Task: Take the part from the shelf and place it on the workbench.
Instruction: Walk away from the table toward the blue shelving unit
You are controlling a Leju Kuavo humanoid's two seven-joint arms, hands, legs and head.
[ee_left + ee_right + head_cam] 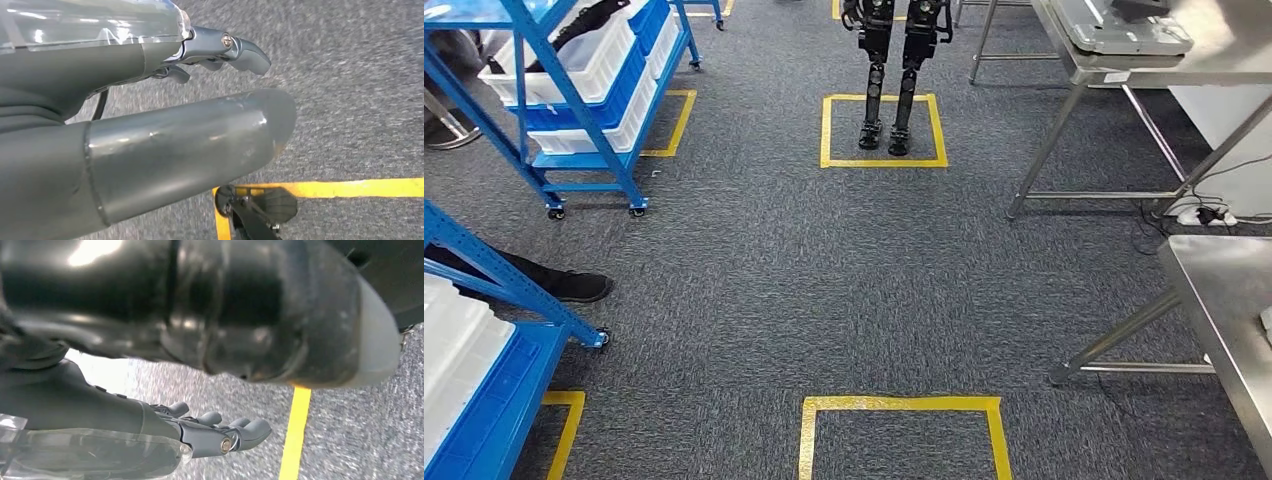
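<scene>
A blue shelf [494,390] with white bins [454,340] stands close at my left. A second blue shelf [574,150] with white bins sits further back. I cannot make out the part in any bin. A steel workbench [1224,290] is at my right. My left hand [200,100] hangs over the grey carpet, its thumb and fingers [245,50] apart and holding nothing. Over the carpet too, my right hand [165,427] holds nothing, its fingers [245,430] stretched out.
Another robot's dark legs [889,90] stand in a yellow floor square [884,160] ahead. A nearer yellow square [902,405] lies just in front of me. A person's black shoe [574,287] shows beside the near shelf. A second steel table [1124,60] stands at the back right.
</scene>
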